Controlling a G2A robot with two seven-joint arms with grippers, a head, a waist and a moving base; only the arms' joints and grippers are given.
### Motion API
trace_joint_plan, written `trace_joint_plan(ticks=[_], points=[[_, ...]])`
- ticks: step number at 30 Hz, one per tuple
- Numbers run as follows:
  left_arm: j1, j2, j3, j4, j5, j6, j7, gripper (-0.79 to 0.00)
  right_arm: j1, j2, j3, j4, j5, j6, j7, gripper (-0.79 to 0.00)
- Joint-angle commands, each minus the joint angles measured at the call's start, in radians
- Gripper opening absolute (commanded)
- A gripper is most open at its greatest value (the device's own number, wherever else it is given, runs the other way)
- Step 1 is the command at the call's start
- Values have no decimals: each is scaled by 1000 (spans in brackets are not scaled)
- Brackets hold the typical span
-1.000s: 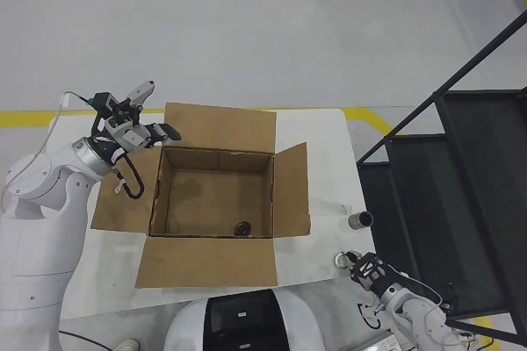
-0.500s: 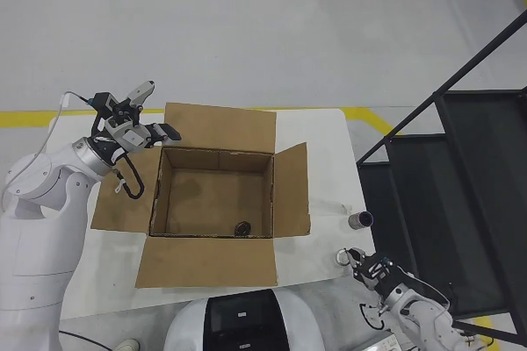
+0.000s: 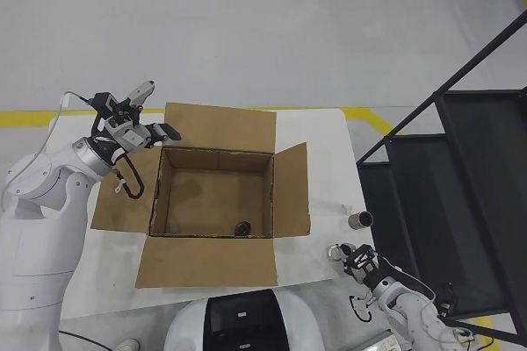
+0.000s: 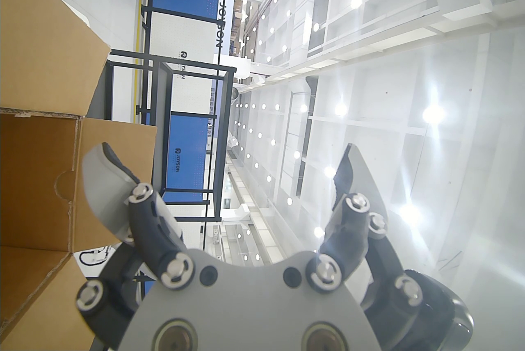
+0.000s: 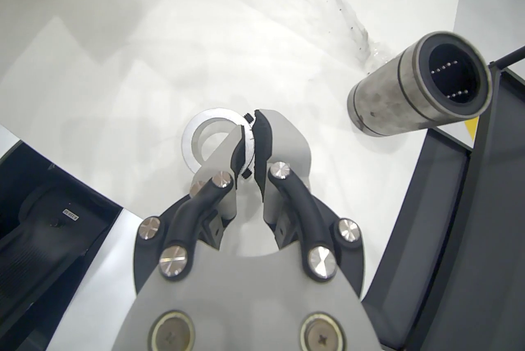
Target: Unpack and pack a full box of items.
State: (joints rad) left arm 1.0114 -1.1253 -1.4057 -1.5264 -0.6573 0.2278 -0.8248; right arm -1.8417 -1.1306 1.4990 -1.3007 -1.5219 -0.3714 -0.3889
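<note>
- Right gripper (image 5: 246, 147), nearest bench (image 3: 325, 158) corner: pressed together on the rim of a metal ring (image 5: 213, 114). Ring looks flat, hole up.
- Just past it, metal cylinder (image 5: 393, 102) standing on end at the right edge. Long axis runs straight up from the bench, open bore facing up.
- Box (image 3: 202, 261) mid-bench, flaps open, one small dark item (image 3: 243, 228) on its floor. I'd say unpacking is nearly done, repacking all ahead.
- Far left box corner: left gripper (image 3: 158, 110) spread, holding nothing.
</note>
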Motion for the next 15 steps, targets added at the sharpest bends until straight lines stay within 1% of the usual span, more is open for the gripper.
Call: trace_joint_plan(ticks=[1, 3, 6, 9, 15], points=[[0, 0, 0, 0, 0, 0, 0, 0, -4, 1, 1, -3, -2, 1, -1, -456], [0, 0, 0, 0, 0, 0, 0, 0, -5, 2, 2, -5, -2, 2, 0, -536], [0, 0, 0, 0, 0, 0, 0, 0, -6, 2, 0, -1, -2, 3, 0, -554], [0, 0, 0, 0, 0, 0, 0, 0, -3, 2, -4, 3, -4, 6, 1, -616], [0, 0, 0, 0, 0, 0, 0, 0, 12, 2, -9, 17, 4, 11, 14, -640]])
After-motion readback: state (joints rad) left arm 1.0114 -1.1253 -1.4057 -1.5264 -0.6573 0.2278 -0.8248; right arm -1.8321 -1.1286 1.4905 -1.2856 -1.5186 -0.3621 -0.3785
